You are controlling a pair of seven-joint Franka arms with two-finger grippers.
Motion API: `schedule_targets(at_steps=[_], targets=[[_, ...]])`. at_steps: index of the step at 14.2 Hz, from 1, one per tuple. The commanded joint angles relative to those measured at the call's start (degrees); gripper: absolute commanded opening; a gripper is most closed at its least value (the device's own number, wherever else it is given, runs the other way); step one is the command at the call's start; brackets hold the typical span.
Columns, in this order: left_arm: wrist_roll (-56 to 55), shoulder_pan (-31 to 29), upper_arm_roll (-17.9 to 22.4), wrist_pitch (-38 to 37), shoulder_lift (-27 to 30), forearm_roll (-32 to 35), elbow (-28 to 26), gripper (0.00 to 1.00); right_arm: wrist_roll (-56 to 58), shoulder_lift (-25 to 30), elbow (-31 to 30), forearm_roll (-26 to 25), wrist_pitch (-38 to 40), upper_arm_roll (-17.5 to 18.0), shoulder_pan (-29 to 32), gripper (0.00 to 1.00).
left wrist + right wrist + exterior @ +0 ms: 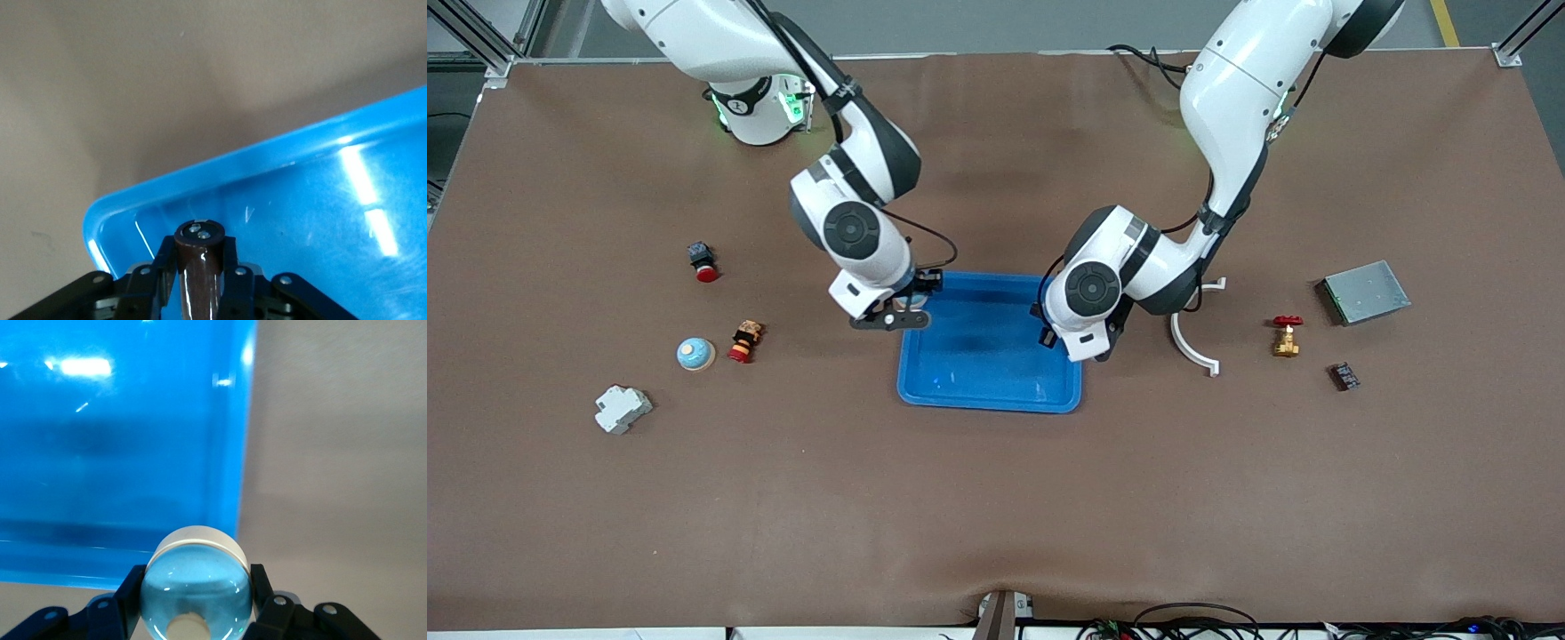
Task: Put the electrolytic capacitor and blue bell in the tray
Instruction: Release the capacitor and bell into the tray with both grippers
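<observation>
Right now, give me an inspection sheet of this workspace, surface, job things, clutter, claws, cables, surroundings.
Surface: brown mat, smooth at the edge nearest the camera.
Job things: tray mid-table; capacitor in left claw; bell in right claw.
Clutter: toward the right arm's end, red button, round dome, figurine, white block; toward the left arm's end, white bracket, valve, grey box, black part.
Claws: left and right both gripping, over tray corners.
Cables: loose wires at the near edge.
Surroundings: metal frame.
</observation>
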State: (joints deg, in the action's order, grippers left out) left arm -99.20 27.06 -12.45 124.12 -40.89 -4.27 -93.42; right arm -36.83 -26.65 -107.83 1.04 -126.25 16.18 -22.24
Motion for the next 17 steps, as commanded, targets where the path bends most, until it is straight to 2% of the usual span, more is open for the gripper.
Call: schedule_targets(at_steps=[1, 2, 5, 7, 10, 13, 16, 17], targets=[[-0.7, 0.0, 0.2, -1.9, 0.7, 2.5, 0.5, 1.0, -2.5, -4.5, 4.8, 0.0, 0.4, -0.1, -1.2, 0.19], [-0.4, -1.0, 0.2, -3.9, 1.7, 4.0, 1.0, 1.0, -2.4, -5.2, 5.5, 0.0, 0.4, -0.2, -1.2, 0.19], [3.1, -5.9, 0.0, -13.4, 3.6, 4.8, 7.0, 1.0, -2.4, -7.6, 7.5, -0.2, 0.4, -0.3, -1.2, 0.19], [11.5, -9.5, 0.0, -18.0, 5.2, 4.8, 8.9, 1.0, -2.4, -9.4, 9.1, -0.6, 0.4, -0.3, -1.2, 0.2], [24.0, -15.4, 0.2, -23.8, 7.2, 5.2, 8.8, 1.0, -2.4, -10.9, 9.8, -0.8, -0.3, -0.3, -1.2, 0.19], [25.5, -18.7, -0.1, -24.9, 7.8, 14.0, 8.3, 1.0, -2.4, -12.9, 10.0, -0.9, -3.1, -0.3, -1.6, 0.2], [26.7, -21.2, -0.1, -24.8, 7.4, 17.0, 8.1, 1.0, -2.4, -14.3, 10.0, -0.9, -5.2, -0.4, -2.9, 0.2], [30.4, -22.2, -0.1, -24.8, 7.4, 17.1, 8.1, 1.0, -2.4, -14.3, 10.0, -0.9, -5.2, -0.4, -3.0, 0.2]])
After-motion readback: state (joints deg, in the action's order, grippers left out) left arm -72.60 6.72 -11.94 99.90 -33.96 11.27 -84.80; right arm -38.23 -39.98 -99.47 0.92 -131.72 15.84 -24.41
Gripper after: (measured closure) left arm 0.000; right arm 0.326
